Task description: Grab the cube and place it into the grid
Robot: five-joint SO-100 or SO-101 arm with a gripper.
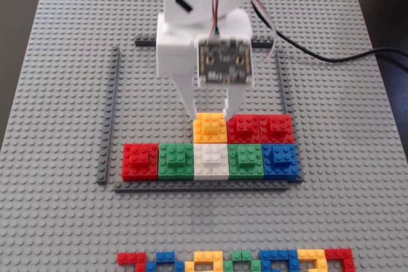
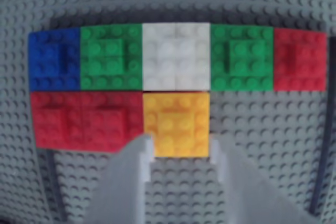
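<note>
The pincer [image 1: 210, 114] stands over the cube [image 1: 210, 127], with one finger on each side of it, at the cube's far edge in the fixed view. In the wrist view the two fingers [image 2: 137, 157] reach the lower corners of the cube [image 2: 177, 124] and leave a gap on each side of its raised top, so the pincer is open and not gripping the cube. The cube sits inside the grid [image 1: 109, 116], in the second row, flat on the baseplate [image 1: 57, 62]. In the fixed view, two red blocks [image 1: 261, 128] lie just right of the pincer, touching the cube. In front of the pincer, nearer to the camera, is a full row of five blocks: red [image 1: 140, 160], green [image 1: 176, 160], white [image 1: 210, 160], green [image 1: 245, 160] and blue [image 1: 280, 160]. The white block touches the cube directly. Left of the pincer the second row is bare baseplate. Far in front of the pincer, outside the grid, a multicoloured strip [image 1: 236, 262] lies at the picture's lower edge.
</note>
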